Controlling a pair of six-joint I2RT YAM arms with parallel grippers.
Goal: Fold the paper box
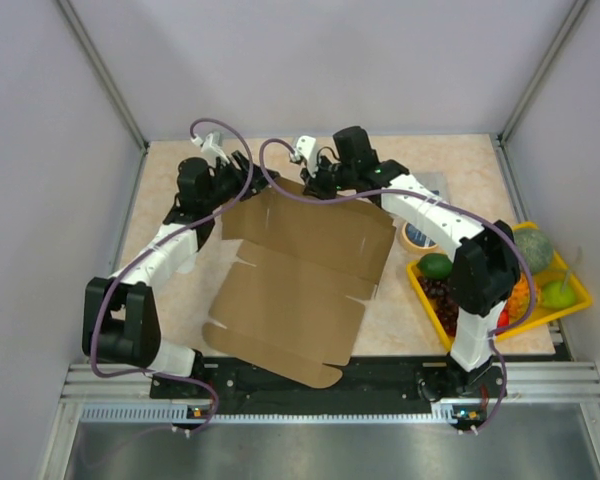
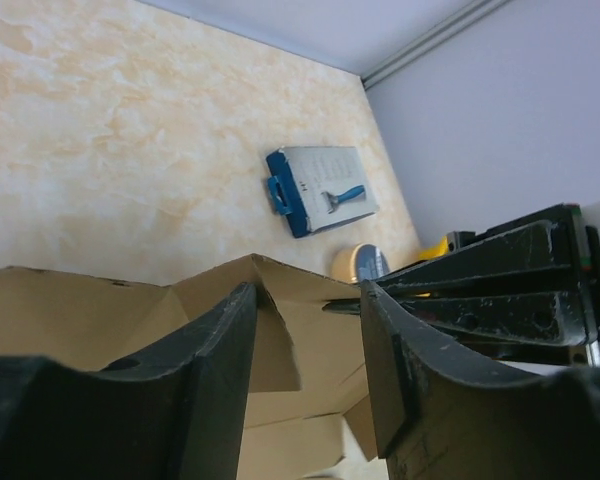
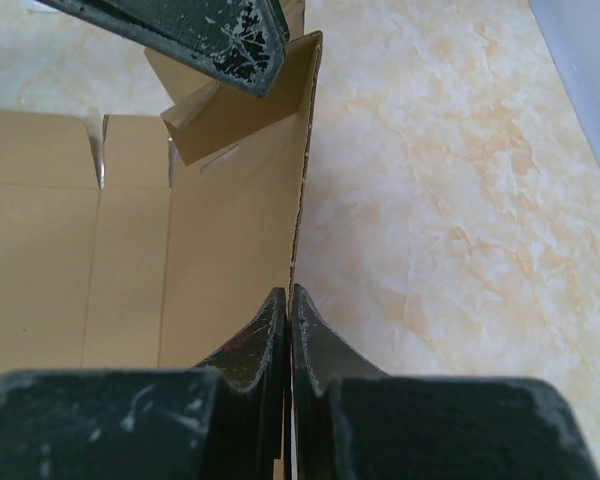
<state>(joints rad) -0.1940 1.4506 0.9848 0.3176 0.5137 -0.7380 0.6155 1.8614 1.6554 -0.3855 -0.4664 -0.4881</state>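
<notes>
The big brown paper box [image 1: 298, 285] lies spread out in the middle of the top view. At its top edge, the right gripper [image 3: 290, 296] pinches a standing side tight. Left of it, the left gripper [image 2: 310, 296] has its fingers apart, squeezing nothing.

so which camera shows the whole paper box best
Top external: nearly the whole paper box shows, flaps included. Left wrist catches only some panels and flaps with a raised corner; right wrist only a few panels and one edge.
</notes>
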